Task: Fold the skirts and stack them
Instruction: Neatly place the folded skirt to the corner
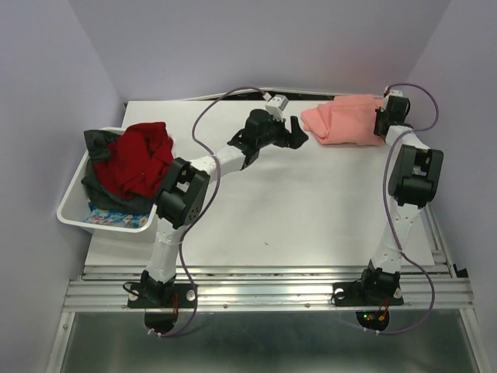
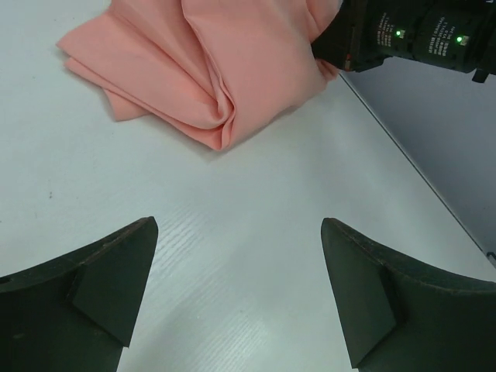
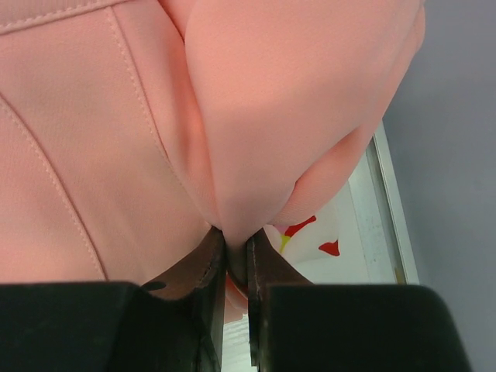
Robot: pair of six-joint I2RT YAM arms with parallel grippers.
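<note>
A salmon-pink skirt [image 1: 345, 119] lies bunched and folded at the table's far right; its folds [image 2: 209, 62] fill the top of the left wrist view. My left gripper [image 1: 299, 130] hovers just left of it, open, with bare table between its fingers [image 2: 108, 271]. My right gripper [image 1: 382, 123] is at the skirt's right edge, shut on a pinch of the pink cloth [image 3: 256, 116]. Under the pink cloth a white skirt with red flower print [image 3: 314, 236] peeks out in the right wrist view.
A white bin [image 1: 70, 210] at the left edge holds a red garment [image 1: 140, 159], dark grey cloth [image 1: 97, 144] and a blue printed piece [image 1: 116, 217]. Purple walls close in left, back and right. A metal rail [image 1: 264, 291] runs along the near edge.
</note>
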